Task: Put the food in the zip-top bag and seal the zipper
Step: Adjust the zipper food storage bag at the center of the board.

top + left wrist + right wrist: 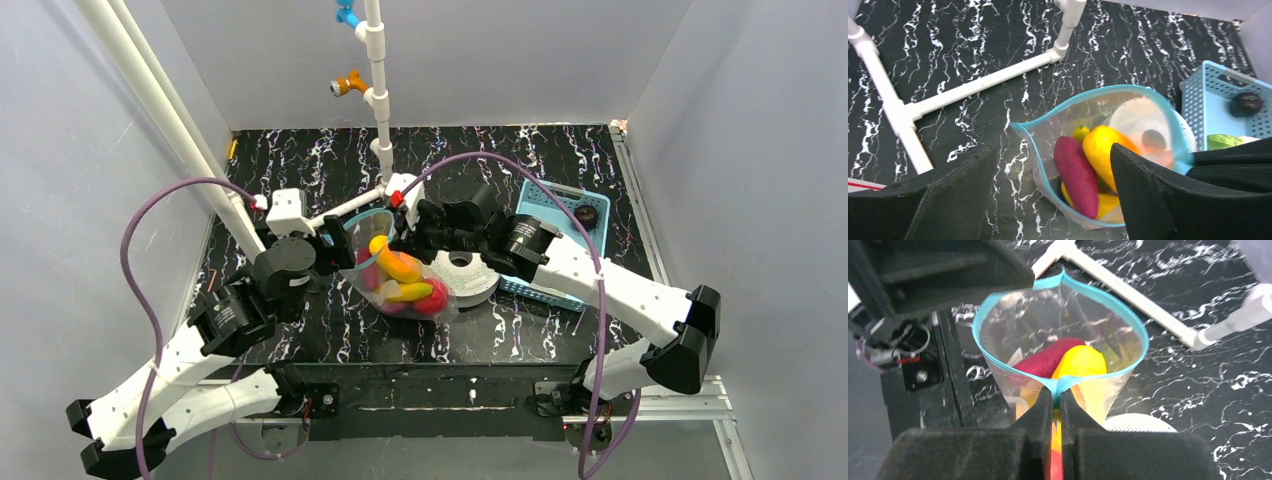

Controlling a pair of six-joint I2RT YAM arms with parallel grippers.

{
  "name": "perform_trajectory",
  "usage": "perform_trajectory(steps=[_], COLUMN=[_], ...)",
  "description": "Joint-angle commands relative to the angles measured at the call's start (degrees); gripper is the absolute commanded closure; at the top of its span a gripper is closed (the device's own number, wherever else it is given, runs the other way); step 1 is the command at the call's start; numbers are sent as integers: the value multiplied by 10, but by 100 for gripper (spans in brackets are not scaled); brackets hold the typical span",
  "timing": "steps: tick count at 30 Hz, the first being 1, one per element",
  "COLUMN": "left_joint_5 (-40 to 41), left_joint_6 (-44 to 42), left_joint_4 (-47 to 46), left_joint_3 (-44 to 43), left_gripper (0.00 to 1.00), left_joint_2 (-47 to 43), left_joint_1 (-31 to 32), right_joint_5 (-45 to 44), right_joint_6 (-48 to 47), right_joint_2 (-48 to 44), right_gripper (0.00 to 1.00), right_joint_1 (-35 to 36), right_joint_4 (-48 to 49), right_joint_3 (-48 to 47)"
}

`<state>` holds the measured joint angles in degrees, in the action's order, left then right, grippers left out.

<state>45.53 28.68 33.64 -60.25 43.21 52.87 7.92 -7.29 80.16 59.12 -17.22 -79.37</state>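
Right wrist view: the right gripper (1053, 399) pinches the zipper (1056, 384) of the open zip-top bag (1018, 325), food (1080, 362) inside, between the arms, the left gripper (1053, 150) spread apart alongside; if that thin pinch slips, the bag could slump and spill.

Centre of the black, white-veined marble-pattern tabletop (300, 160): the clear plastic zip-top bag (1045, 132) stands with its mouth gaping between the two arms. Inside, the long purple toy eggplant (1077, 175) lies left of the yellow-orange toy piece (1103, 150). The right gripper (1057, 400) pinches the teal-blue zipper strip (1055, 384) at the bag's right end. The left gripper (1053, 149), jaws apart, sits at the left end. A white perforated round disc (470, 275) lies just right of the bag, a light-blue mesh plastic basket (545, 200) farther right, and a white plastic pipe frame (983, 82) behind.
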Motion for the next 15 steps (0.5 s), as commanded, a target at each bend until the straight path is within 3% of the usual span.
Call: perform_trajectory(steps=[1,7,15], left_joint_5=[-119,-348,-516], left_joint_6=[-74,-231,-364], left_joint_4=[-18,-52,-95], left_joint_3=[-5,-4,57], left_gripper=[11,9,14], left_joint_2=[-9,-18,-63], left_joint_1=[-1,-1,-1], right_joint_5=[67,103,123], right_joint_6=[-27,-18,-2], right_joint_2=[-1,-32,-70], right_gripper=[99,99,99], right_joint_1=[2,2,1], right_joint_4=[-33,-53,-27], right_joint_3=[-6,39,88])
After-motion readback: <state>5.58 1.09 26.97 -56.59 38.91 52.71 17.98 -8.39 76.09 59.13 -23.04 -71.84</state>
